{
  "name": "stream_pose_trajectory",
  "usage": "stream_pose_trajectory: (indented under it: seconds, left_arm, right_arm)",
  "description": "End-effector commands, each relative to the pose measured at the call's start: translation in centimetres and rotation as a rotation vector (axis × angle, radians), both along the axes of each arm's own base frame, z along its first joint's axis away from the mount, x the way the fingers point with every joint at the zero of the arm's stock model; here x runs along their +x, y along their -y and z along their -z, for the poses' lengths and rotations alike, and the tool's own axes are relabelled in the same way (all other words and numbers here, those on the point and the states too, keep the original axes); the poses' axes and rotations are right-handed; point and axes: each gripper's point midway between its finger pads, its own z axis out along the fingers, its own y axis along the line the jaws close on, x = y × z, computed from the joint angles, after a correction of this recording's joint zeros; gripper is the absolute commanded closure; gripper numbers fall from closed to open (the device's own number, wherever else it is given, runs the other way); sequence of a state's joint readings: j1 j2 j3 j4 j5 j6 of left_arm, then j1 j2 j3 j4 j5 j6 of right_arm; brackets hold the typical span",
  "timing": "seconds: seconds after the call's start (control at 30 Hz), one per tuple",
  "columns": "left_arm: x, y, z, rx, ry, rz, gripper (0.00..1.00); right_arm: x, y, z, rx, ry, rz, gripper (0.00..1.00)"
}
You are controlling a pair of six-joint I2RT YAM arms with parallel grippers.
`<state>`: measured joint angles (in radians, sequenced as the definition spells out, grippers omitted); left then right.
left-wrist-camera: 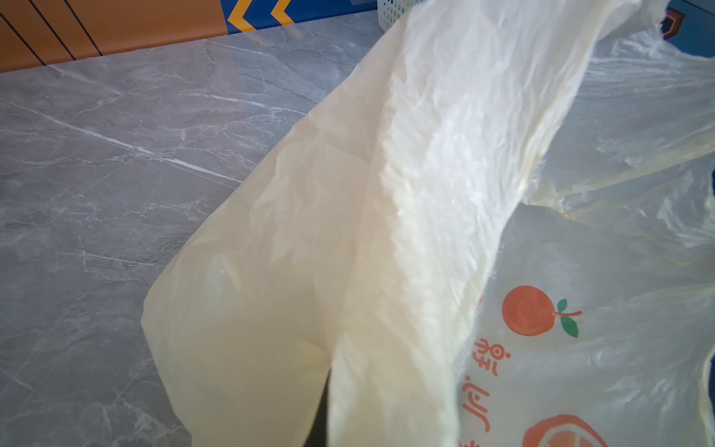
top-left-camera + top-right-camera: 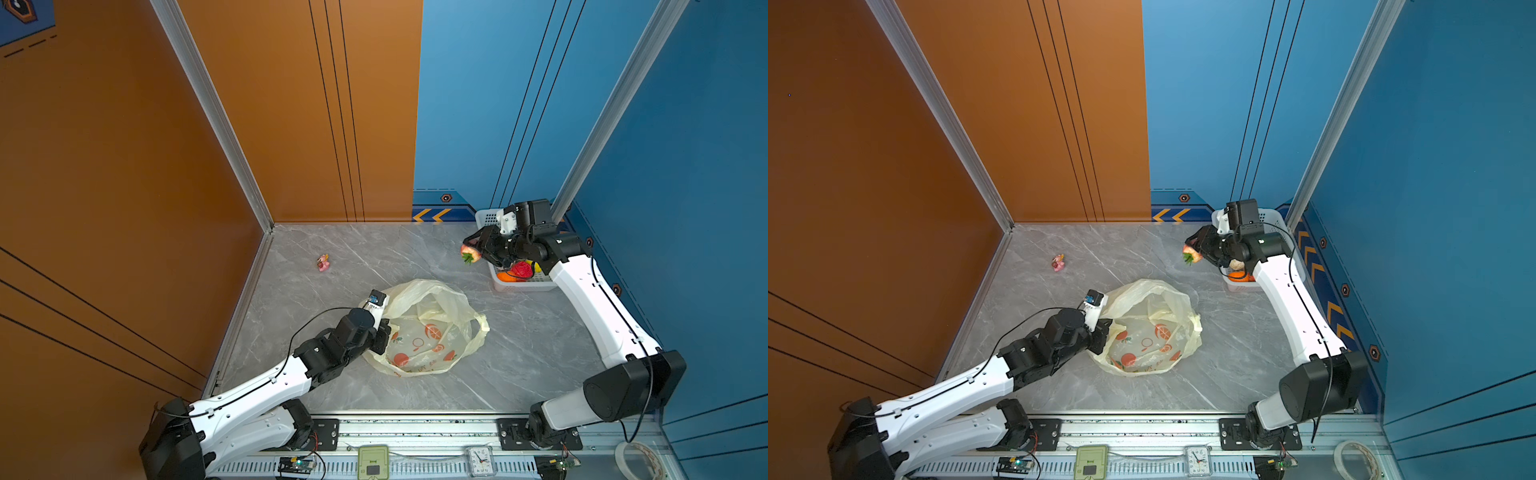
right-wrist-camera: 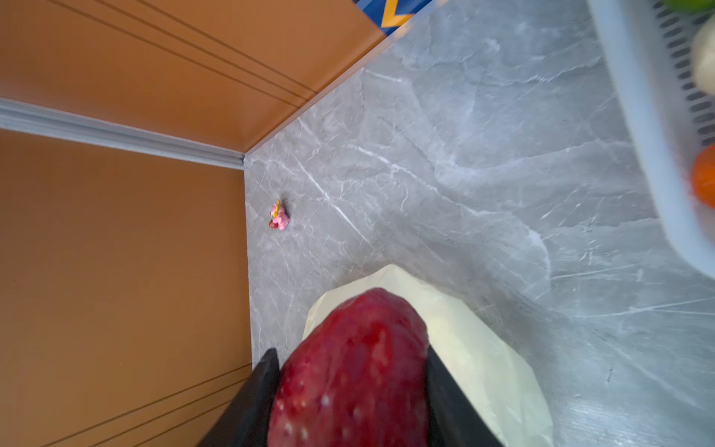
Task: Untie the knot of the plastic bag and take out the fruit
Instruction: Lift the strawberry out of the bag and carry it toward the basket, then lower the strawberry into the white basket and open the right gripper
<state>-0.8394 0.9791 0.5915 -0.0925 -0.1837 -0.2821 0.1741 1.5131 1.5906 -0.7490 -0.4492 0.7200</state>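
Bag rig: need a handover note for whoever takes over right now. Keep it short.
Grippers: left gripper shut on the bag edge, holding it open. Right gripper shut on a strawberry, in the air just beside the basket.
Things: bag lies on the table, untied, no fruit seen inside. Other fruit sits in the basket.
Done: bag untied, seemingly emptied.
Left: put the strawberry in the basket, release the bag.

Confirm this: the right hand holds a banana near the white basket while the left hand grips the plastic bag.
Wrong fruit: the right hand holds a red strawberry, not a banana, as the right wrist view shows. The rest stands.
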Motion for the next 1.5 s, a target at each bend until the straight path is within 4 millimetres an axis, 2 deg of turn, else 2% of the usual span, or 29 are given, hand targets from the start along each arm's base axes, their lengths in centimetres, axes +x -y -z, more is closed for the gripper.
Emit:
stream_pose_trajectory:
  seconds: [0.0, 0.17, 0.33, 0.43, 0.63, 0.73, 0.77, 0.9, 1.07, 1.17, 1.47]
  left_arm:
    - [0.2, 0.1, -0.8, -0.022, 0.025, -0.016, 1.0]
    - [0.3, 0.3, -0.7, -0.027, 0.026, -0.018, 1.0]
    - [0.5, 0.6, -0.6, -0.026, 0.024, -0.012, 1.0]
    - [0.5, 0.7, -0.6, -0.029, 0.022, -0.01, 1.0]
    - [0.5, 0.7, -0.6, -0.026, 0.021, -0.013, 1.0]
    - [0.5, 0.6, -0.7, -0.03, 0.023, -0.02, 1.0]
    - [0.5, 0.5, -0.8, -0.03, 0.024, -0.022, 1.0]
    - [0.4, 0.5, -0.8, -0.03, 0.028, -0.025, 1.0]
    - [0.4, 0.4, -0.9, -0.029, 0.031, -0.033, 1.0]
    - [0.4, 0.4, -1.0, -0.03, 0.032, -0.031, 1.0]
    - [0.4, 0.2, -1.1, -0.029, 0.035, -0.037, 1.0]
  right_arm:
    - [1.8, 2.8, -0.8, -0.033, 0.052, 0.029, 0.62]
    - [4.6, 8.8, 0.6, -0.12, 0.051, 0.151, 0.62]
    - [7.0, 15.1, 3.5, -0.243, 0.007, 0.276, 0.62]
    - [8.6, 17.6, 5.3, -0.302, -0.024, 0.327, 0.61]
    - [13.2, 20.6, 8.3, -0.35, -0.053, 0.398, 0.61]
    - [15.3, 21.6, 9.4, -0.366, -0.058, 0.423, 0.61]
    - [16.2, 21.9, 10.9, -0.371, -0.082, 0.425, 0.6]
    - [18.4, 22.1, 13.1, -0.391, -0.115, 0.423, 0.59]
    - [20.0, 21.3, 15.0, -0.413, -0.133, 0.404, 0.44]
    - [20.1, 20.8, 15.0, -0.429, -0.129, 0.396, 0.34]
    - [18.6, 19.6, 12.6, -0.457, -0.106, 0.366, 0.19]
